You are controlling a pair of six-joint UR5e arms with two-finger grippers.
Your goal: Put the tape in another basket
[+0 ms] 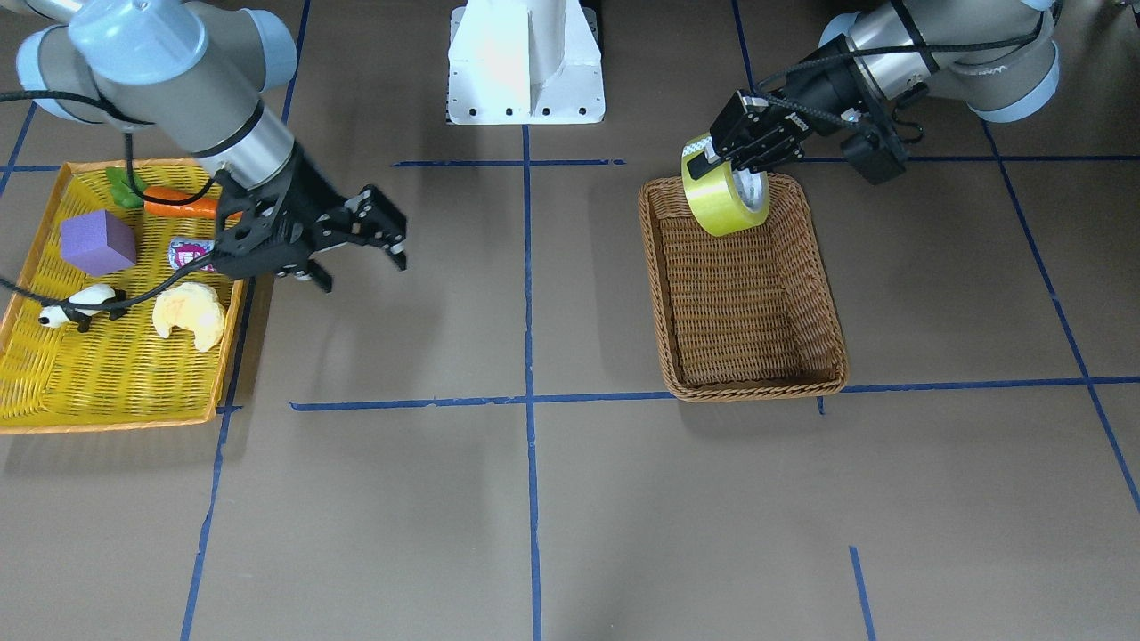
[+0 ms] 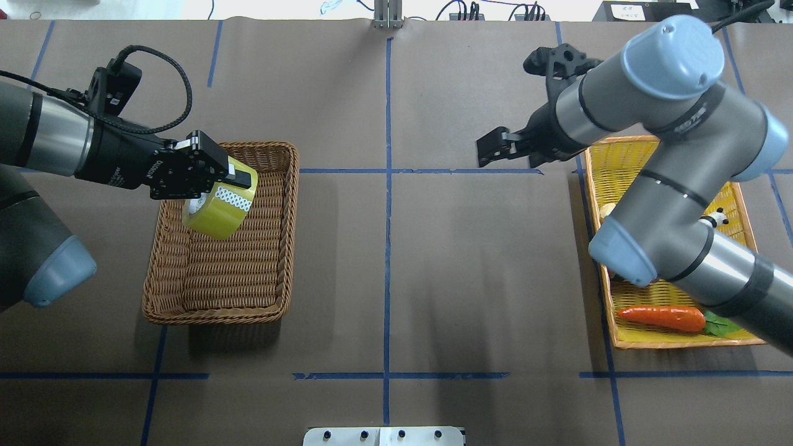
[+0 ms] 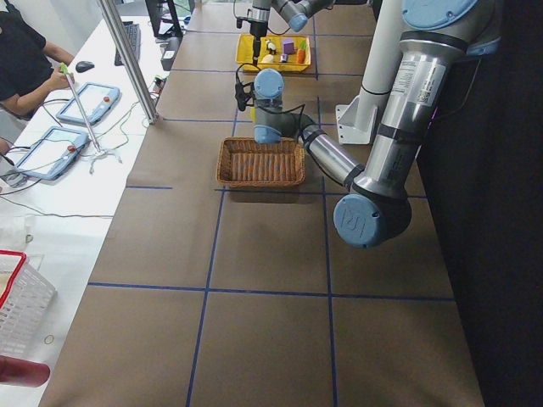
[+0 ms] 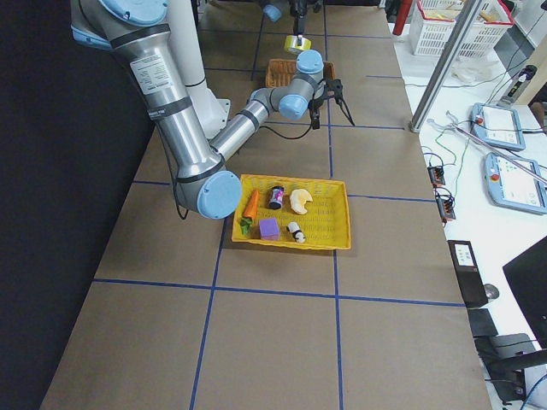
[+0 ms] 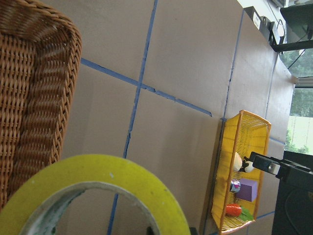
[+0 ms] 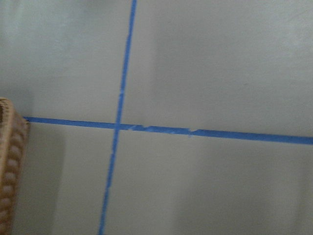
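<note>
As the left end effector (image 2: 224, 189) holds tape (image 2: 217, 218) over the basket (image 2: 214, 317), it should lower, then release.

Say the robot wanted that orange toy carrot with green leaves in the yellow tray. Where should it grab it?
Around the middle of the orange toy carrot, probably coming straight down, with the fingers closing across its narrow width. It lies flat, close to the rim of the yellow tray, so a sideways approach would likely hit that rim.
</note>
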